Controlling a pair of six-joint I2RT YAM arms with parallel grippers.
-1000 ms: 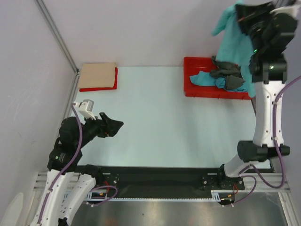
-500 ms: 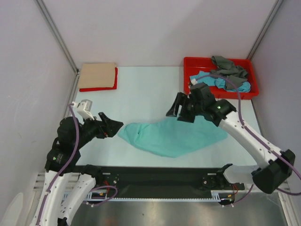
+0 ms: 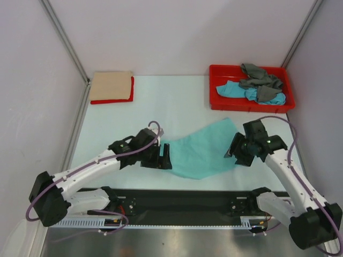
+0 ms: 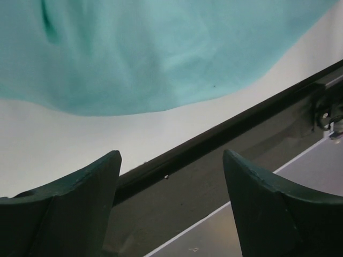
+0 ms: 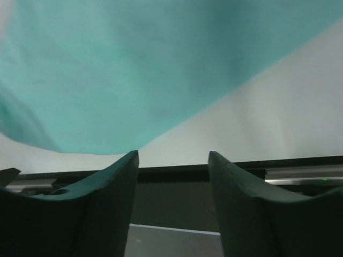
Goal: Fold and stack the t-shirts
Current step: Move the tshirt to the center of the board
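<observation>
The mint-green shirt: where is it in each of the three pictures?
Top external: the mint-green t-shirt lies spread near the middle of the picture.
Left wrist: the t-shirt fills the top.
Right wrist: the t-shirt fills the top and left.
Shared landmark: the black rail at the near edge, below the shirt everywhere.

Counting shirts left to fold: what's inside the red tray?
A crumpled grey t-shirt lies partly over a turquoise-blue t-shirt in the red tray. Anything beneath them is covered.
</observation>
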